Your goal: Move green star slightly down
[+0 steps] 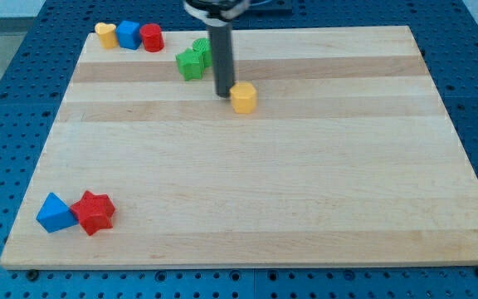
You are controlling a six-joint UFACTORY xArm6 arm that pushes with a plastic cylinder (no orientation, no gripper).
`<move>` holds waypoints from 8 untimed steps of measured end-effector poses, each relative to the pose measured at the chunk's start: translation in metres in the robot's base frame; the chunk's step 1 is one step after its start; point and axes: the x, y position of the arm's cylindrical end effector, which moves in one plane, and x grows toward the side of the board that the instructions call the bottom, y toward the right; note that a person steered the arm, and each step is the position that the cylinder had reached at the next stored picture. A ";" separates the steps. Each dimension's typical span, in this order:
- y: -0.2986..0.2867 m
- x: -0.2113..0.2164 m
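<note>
The green star (190,64) lies near the view's top, left of centre, on the wooden board (247,183). A second green block (201,48) touches it on its upper right; the rod partly hides it and its shape is unclear. My tip (222,95) rests on the board to the lower right of the green star, a short gap from it. The tip is just left of a yellow hexagonal block (243,97), close to touching it.
A yellow heart (104,34), a blue cube (128,35) and a red cylinder (151,37) stand in a row at the top left corner. A blue triangular block (54,213) and a red star (95,212) touch at the bottom left.
</note>
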 end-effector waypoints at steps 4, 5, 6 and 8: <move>-0.004 -0.076; -0.008 -0.099; -0.010 -0.122; -0.073 -0.131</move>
